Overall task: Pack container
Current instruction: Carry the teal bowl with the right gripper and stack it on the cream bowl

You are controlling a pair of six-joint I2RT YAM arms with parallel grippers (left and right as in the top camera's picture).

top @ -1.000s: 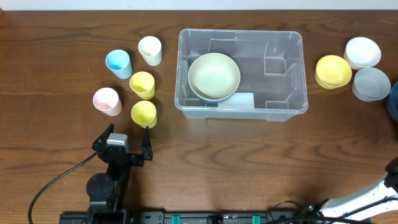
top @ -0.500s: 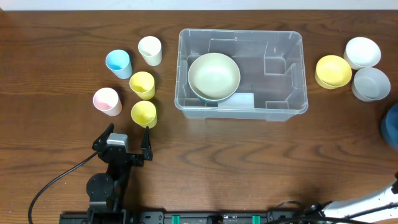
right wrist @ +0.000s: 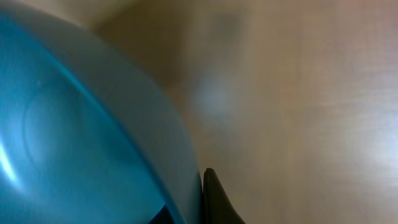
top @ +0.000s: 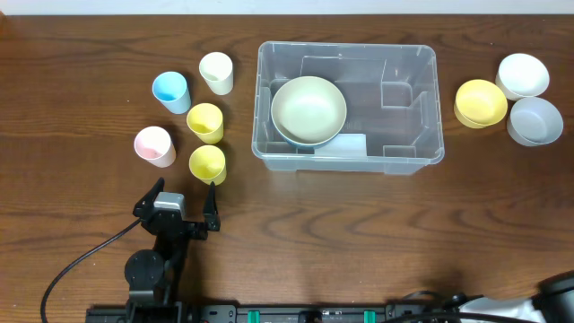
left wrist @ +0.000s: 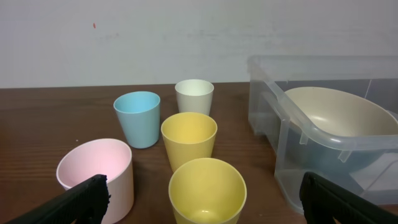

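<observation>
While the left hand [top: 186,192] sits at the near left of the brown wooden bench [top: 359,233] with its two fingers spread as wide as they go and nothing between them, the large clear plastic rectangular container [top: 405,82] stands mid-bench toward the far edge. A pale cream round bowl [top: 308,109] rests in the container's left half.

Left of the container stand five plastic cups: a light blue cup [top: 169,90], a cream cup [top: 216,72], two yellow cups [top: 204,121] [top: 207,163] and a pink cup [top: 153,145]. The nearer yellow cup is just ahead of the left hand.

Right of the container, apart from it, a yellow bowl [top: 481,102], a white bowl [top: 523,74] and a translucent grey bowl [top: 535,120] cluster close together.

The right hand [right wrist: 189,208] appears only in its own wrist view. It is pinched closed on the thin wall of a translucent blue plastic bowl [right wrist: 81,137], which fills the left of that view.
</observation>
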